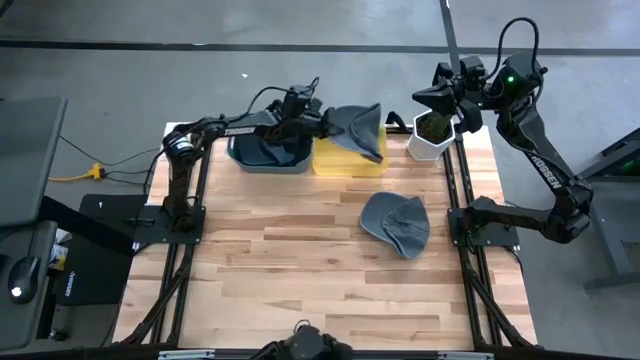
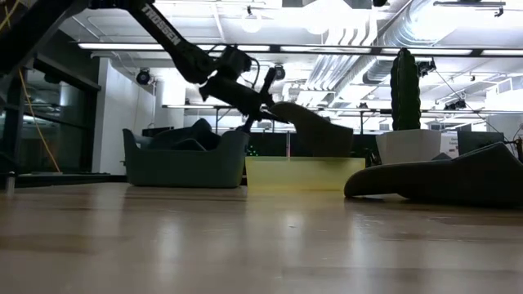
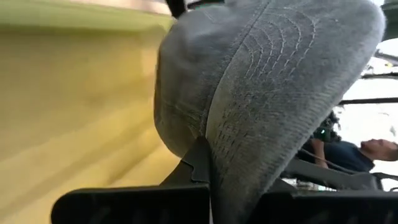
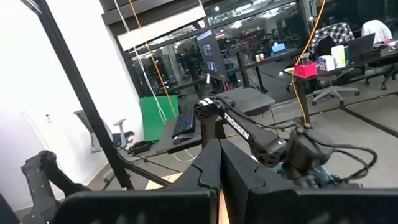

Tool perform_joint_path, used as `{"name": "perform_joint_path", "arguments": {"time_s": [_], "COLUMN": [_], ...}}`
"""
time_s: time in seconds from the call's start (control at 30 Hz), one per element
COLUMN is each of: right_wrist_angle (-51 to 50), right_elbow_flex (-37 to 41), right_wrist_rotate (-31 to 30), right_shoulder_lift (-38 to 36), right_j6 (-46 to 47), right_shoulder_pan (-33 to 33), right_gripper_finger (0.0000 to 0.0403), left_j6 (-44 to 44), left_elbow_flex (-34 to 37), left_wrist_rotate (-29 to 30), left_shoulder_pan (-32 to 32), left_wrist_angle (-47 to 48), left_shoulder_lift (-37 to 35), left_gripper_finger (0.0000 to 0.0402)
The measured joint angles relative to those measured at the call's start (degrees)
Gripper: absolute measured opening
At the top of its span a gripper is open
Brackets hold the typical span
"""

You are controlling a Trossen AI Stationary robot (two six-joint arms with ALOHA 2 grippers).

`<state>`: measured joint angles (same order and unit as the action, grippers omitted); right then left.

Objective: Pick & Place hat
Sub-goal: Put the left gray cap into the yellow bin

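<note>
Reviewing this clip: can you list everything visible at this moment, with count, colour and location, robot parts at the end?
held hat: one, grey, above the yellow bin, gripped by the left end effector
loose hat: one, grey, lying on the table right of centre
yellow bin: one, yellow, far edge of the table, centre
blue-grey bin: one, blue-grey, left of the yellow bin, dark fabric inside
plant pot: one, white with a green plant, far right corner
table: one, light wood
left end effector: one, dark, shut on the held hat
right end effector: one, dark, shut, raised near the plant pot, holding nothing
</note>
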<state>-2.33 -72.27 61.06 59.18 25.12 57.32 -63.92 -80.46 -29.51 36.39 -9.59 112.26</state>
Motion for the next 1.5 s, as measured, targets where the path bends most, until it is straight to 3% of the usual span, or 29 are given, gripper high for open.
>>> {"name": "perform_joint_path", "arguments": {"time_s": [0.13, 0.63, 0.8, 1.03, 1.2, 1.37, 1.5], "right_wrist_angle": [-0.12, -0.91, -1.90, -2.19, -2.19, -2.29, -3.62], "right_elbow_flex": [0.00, 0.00, 0.00, 0.00, 0.00, 0.00, 0.00], "right_wrist_rotate": [0.00, 0.46, 0.46, 1.19, 1.33, 1.30, 0.20], "right_shoulder_lift": [0.00, 0.00, 0.00, 0.00, 0.00, 0.00, 0.07], "right_j6": [-0.04, -0.09, -1.12, -1.20, -1.20, -1.48, -2.42], "right_shoulder_pan": [0.00, 0.00, 0.02, 0.00, 0.00, 0.02, 0.02], "right_gripper_finger": [0.0001, 0.0000, 0.0000, 0.0000, 0.0000, 0.0000, 0.0000], "left_j6": [0.00, 2.28, 3.32, 4.34, 9.38, 17.10, 22.20], "left_elbow_flex": [-1.88, -2.17, -2.41, -6.12, -11.42, -18.25, -22.51], "left_wrist_rotate": [-2.03, 2.18, 0.12, -0.86, -1.02, 2.55, 7.00], "left_shoulder_pan": [-0.37, -0.78, -0.77, -0.69, 0.46, 1.27, 1.13], "left_wrist_angle": [0.68, 3.46, 2.64, 4.27, 15.32, 30.86, 37.92], "left_shoulder_lift": [1.88, 4.48, 4.48, 4.48, 4.46, 4.46, 4.46], "left_gripper_finger": [0.0000, 0.0011, 0.0060, 0.0162, 0.0207, 0.0213, 0.0213]}}
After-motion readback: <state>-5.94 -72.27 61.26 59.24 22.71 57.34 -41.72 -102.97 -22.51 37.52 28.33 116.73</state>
